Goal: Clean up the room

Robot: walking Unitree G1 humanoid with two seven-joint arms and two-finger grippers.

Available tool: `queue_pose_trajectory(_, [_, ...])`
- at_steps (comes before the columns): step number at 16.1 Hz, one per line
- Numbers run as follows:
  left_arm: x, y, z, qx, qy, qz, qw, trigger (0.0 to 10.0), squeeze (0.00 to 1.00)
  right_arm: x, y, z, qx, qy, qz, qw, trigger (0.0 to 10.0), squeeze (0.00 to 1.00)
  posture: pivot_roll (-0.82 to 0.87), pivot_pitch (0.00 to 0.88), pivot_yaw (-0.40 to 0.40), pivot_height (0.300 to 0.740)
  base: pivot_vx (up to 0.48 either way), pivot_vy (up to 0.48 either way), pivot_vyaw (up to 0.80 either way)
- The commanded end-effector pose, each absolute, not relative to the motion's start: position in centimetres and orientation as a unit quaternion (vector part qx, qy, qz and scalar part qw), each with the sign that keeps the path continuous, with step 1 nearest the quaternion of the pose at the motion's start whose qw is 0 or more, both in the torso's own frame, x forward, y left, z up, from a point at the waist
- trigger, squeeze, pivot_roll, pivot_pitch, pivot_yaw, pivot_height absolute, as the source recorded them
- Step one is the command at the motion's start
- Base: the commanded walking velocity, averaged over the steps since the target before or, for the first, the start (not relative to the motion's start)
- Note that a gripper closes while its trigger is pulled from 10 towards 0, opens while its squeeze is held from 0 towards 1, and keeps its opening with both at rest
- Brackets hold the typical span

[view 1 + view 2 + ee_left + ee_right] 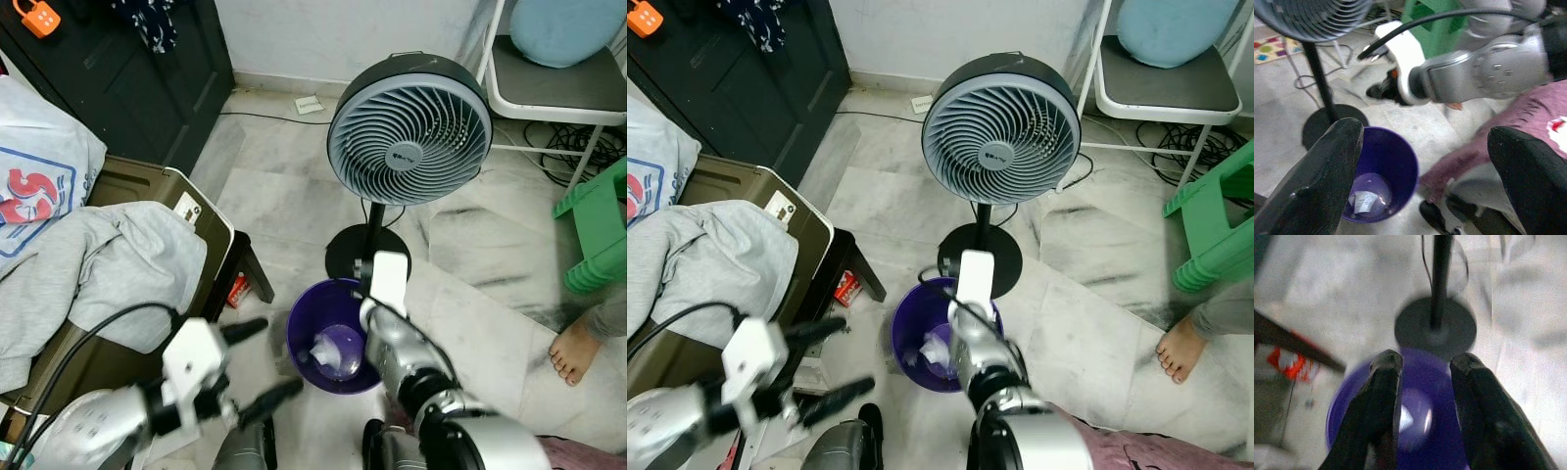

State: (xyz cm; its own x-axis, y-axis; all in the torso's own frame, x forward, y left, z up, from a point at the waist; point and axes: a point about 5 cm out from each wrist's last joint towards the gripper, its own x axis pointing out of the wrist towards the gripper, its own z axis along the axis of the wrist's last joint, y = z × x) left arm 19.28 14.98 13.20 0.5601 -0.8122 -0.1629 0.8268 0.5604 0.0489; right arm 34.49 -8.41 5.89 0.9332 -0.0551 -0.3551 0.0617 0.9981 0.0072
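Nearest, the left gripper [257, 364] hovers left of the purple bin [312, 323], fingers spread and empty. The right gripper [1422, 396] hangs over the bin's mouth, fingers parted, holding nothing; crumpled paper [1364, 200] lies inside. Beyond stands the fan [409, 129]. Lift the right arm straight up, clear of the rim.

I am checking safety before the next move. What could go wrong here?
The right claw hangs open over the purple bin, close to the fan's base; a swing could knock the fan. A person's bare foot is on the floor nearby, so stepping right is risky.
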Motion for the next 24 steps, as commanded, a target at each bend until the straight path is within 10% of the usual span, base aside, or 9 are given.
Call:
queue_pose_trajectory(1, [19.5, 14.8, 12.8, 0.059, 0.062, -0.454, 0.887, 10.0, 0.00, 34.9, -7.5, 7.1, -0.013, 0.134, 0.005, 0.991, 10.0, 1.00, 0.15, 0.254, 0.065, 0.740, 0.000, 0.000, 0.00])
queue_pose_trajectory(13, [28.3, 13.6, 13.9, 0.043, -0.089, -0.172, 0.980, 10.0, 0.00, 32.0, -13.0, 10.2, -0.093, -0.029, 0.048, 0.994, 10.0, 1.00, -0.01, 0.000, 0.018, 0.740, 0.000, 0.000, 0.00])
queue_pose_trajectory(24, [28.2, 16.6, 10.8, 0.026, -0.047, -0.014, 0.998, 10.0, 0.00, 30.7, -14.8, 11.1, -0.119, -0.063, -0.005, 0.991, 10.0, 1.00, -0.01, 0.000, 0.036, 0.740, 0.000, 0.000, 0.00])
